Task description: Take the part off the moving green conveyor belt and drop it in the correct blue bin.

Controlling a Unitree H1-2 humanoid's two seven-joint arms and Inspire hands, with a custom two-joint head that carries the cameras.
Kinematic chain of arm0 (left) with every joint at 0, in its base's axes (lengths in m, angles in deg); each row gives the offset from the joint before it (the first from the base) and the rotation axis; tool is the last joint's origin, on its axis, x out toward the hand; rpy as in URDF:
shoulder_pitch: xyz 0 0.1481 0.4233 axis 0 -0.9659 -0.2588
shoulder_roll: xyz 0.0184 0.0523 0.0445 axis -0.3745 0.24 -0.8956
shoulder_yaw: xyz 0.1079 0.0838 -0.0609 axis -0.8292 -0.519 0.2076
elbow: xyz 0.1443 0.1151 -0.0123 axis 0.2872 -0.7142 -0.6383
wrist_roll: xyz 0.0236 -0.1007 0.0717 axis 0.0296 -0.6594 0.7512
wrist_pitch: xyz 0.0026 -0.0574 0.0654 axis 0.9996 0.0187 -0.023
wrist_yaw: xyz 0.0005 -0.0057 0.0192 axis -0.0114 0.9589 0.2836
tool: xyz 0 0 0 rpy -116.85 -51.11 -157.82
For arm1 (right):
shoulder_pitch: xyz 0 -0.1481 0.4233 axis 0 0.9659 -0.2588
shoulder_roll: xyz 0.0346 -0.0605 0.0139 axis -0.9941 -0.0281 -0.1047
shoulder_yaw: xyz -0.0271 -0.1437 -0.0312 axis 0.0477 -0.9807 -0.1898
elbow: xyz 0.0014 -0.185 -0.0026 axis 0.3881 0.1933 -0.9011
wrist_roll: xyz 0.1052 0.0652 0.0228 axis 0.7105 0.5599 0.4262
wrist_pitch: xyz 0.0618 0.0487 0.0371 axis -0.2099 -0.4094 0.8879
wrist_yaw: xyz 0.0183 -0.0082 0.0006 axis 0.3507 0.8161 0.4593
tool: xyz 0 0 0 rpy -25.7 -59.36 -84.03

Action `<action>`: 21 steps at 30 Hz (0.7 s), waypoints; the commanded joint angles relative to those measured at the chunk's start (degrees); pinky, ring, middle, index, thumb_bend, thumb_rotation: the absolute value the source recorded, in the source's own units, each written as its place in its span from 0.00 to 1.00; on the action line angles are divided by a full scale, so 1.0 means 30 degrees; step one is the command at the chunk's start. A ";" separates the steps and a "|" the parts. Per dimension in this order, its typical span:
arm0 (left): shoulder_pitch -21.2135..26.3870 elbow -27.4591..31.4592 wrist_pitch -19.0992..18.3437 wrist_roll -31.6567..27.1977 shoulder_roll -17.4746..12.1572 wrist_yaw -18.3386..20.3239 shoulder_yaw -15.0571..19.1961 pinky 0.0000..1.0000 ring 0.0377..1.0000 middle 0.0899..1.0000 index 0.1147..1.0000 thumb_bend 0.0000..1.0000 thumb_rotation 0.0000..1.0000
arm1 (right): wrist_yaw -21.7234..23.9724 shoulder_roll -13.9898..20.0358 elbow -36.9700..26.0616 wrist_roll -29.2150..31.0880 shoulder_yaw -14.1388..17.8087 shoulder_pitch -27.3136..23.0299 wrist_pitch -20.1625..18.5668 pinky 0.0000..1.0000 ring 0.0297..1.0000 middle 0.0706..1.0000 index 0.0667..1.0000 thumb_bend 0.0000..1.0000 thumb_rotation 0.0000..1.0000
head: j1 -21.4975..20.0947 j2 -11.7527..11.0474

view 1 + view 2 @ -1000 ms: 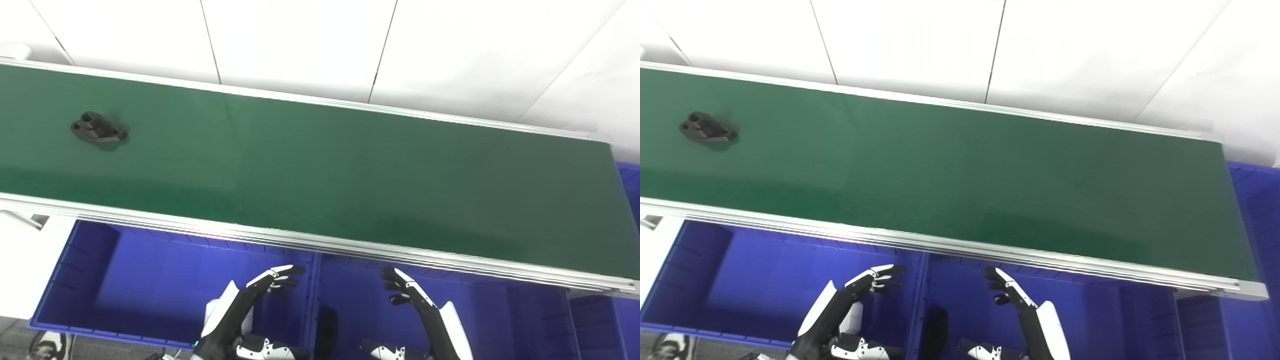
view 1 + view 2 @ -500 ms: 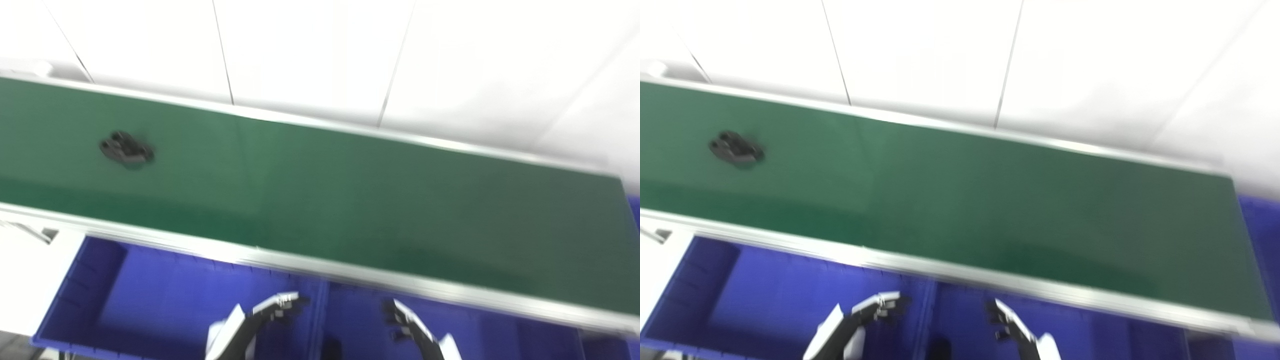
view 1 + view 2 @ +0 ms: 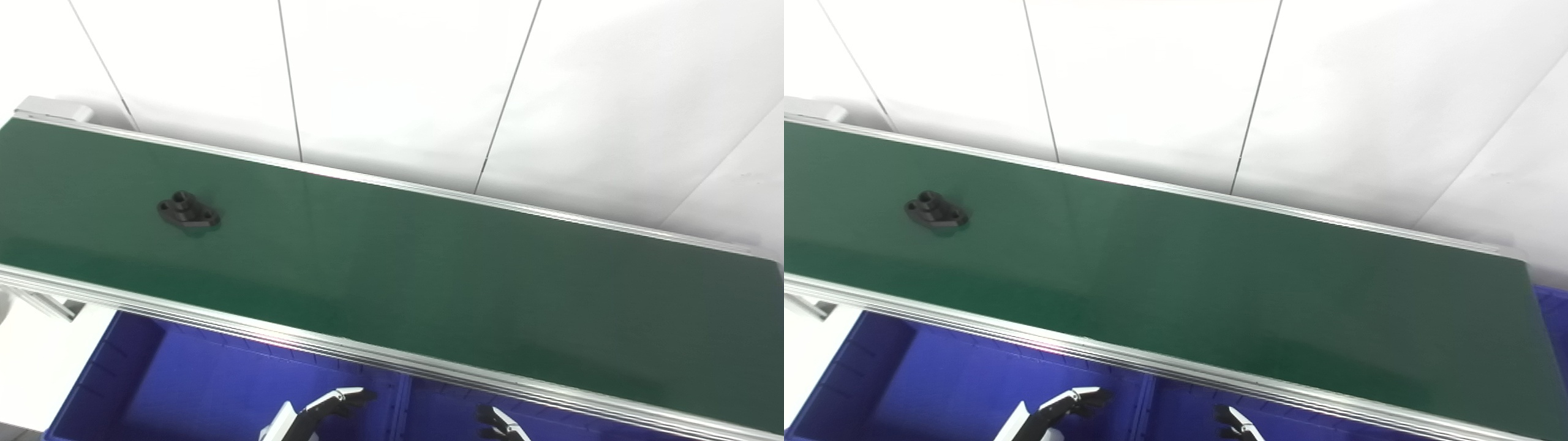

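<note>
A small black part (image 3: pixel 188 212) with round holes lies on the green conveyor belt (image 3: pixel 429 288), toward its left end. Both hands sit low at the bottom edge, over the blue bins and well short of the belt. Of my left hand (image 3: pixel 318 413) I see the fingers, spread apart and holding nothing. Of my right hand (image 3: pixel 499 425) only the fingertips show, apart and bare. The part is far to the upper left of both hands. In the right eye view the part (image 3: pixel 936 211) sits in the same spot on the belt.
The belt's silver front rail (image 3: pixel 343 352) runs between the hands and the belt. Below it stand a left blue bin (image 3: pixel 184 392) and a right blue bin (image 3: pixel 447 410), split by a divider. White wall panels rise behind the belt.
The camera has tilted upward, so the whole scene has slid down and the hands are mostly cut off. The part has ridden the belt a little to the right.
</note>
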 commanded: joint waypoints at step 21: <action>0.0781 -0.0810 0.0649 -0.0058 0.0238 0.0033 -0.0675 0.68 0.75 0.78 0.73 0.79 0.28 | -0.1162 0.0961 -0.0004 0.0738 -0.0500 -0.0363 0.1089 0.62 0.75 0.81 0.84 0.68 0.19 | 0.2757 -0.1073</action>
